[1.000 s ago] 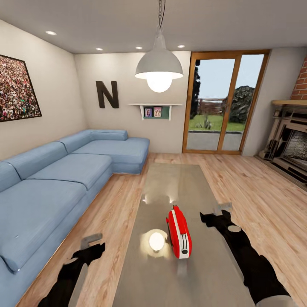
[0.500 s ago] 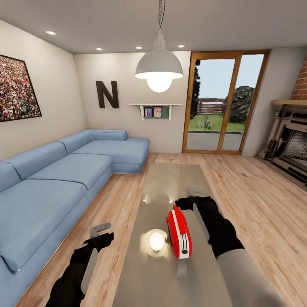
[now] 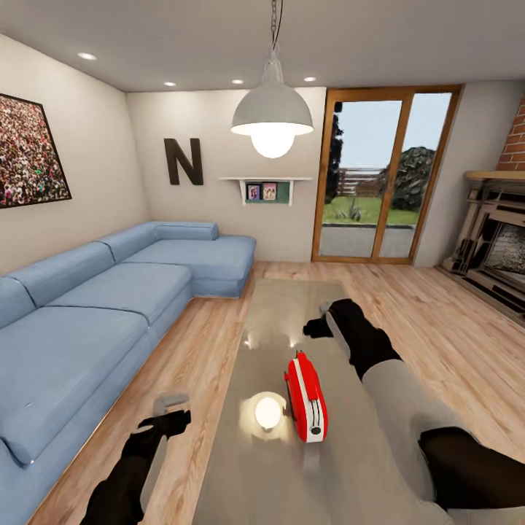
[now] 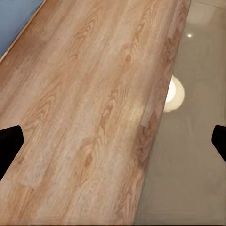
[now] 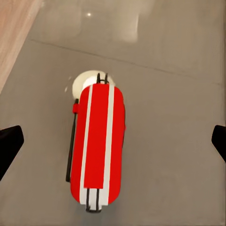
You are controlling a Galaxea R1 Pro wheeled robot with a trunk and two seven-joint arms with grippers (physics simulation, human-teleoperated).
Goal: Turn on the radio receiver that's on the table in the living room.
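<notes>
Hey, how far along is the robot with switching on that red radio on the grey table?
Done: the robot stands at the table in the living room, within reach of the radio receiver. In hand: the right pincer hangs open above the radio receiver, not touching it. Left: coming down and working its control; nothing shows it on. The left pincer is idle over the floor.

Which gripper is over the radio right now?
The right gripper: it reaches out over the table just beyond the radio, which lies between its open fingertips in its wrist view. The left gripper hangs over the floor.
</notes>
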